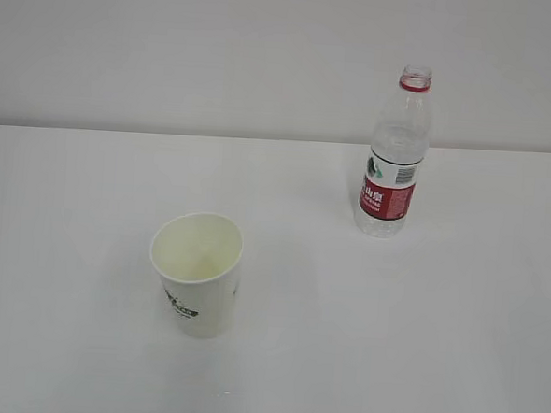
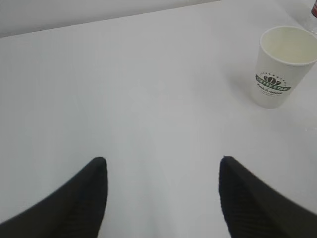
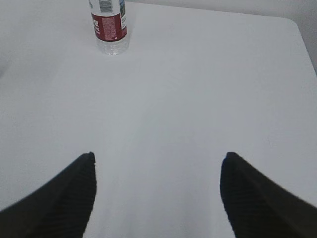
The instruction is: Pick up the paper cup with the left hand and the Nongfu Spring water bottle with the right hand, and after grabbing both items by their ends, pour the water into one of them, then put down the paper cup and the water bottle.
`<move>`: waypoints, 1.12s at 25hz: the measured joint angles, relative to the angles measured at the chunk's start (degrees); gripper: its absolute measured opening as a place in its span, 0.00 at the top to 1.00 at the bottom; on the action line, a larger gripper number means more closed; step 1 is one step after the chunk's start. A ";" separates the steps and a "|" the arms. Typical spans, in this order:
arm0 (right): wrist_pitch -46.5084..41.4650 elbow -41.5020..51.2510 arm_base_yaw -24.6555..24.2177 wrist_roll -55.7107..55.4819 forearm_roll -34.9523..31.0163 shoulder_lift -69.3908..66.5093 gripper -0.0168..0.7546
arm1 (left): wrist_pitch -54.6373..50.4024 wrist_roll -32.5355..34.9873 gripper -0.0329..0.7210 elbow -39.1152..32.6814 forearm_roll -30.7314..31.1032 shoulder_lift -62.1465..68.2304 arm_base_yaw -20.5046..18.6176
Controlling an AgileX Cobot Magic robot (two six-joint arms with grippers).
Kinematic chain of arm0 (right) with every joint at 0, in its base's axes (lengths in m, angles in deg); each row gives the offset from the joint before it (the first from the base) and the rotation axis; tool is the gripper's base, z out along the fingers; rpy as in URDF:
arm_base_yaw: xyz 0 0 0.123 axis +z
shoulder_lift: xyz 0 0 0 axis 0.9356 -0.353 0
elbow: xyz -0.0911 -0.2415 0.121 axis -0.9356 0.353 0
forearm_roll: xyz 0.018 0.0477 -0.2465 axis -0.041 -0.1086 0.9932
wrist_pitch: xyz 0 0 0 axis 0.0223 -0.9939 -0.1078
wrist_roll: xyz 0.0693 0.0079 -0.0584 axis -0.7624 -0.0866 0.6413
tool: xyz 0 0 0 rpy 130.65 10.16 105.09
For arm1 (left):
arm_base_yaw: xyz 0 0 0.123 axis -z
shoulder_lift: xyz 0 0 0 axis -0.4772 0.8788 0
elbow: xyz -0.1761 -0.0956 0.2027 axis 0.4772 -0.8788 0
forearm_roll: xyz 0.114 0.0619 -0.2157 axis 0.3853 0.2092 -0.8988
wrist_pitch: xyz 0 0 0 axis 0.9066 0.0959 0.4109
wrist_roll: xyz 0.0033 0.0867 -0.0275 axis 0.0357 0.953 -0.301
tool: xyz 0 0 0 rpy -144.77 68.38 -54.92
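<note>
On the near part of the white counter (image 1: 61, 343) stands the paper cup (image 1: 197, 272), upright and uncapped, its cream inside showing and a dark green logo on its wall. Farther back and to the right, well apart from the cup, the water bottle (image 1: 393, 157) stands upright with no cap on its red neck ring, its red, white and green label facing forward. Neither arm shows in the exterior view. From the left wrist camera, the left end effector (image 2: 162, 166) hangs released over bare counter, its two dark fingers (image 2: 84, 198) spread wide, the cup ahead and to the right. From the right wrist camera, the right end effector (image 3: 157, 161) is likewise released and grasping nothing, with the bottle far ahead to the left.
</note>
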 joint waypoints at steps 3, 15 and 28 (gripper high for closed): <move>0.00 0.00 0.00 0.00 0.00 0.00 0.22 | 0.00 0.00 0.27 0.00 0.00 0.00 0.00; 0.00 0.00 0.00 0.00 0.00 0.00 0.22 | 0.00 0.00 0.27 0.00 0.00 0.00 0.00; 4.07 -1.39 0.00 0.00 -3.78 0.00 0.22 | 4.92 0.00 0.27 1.31 0.00 0.00 0.00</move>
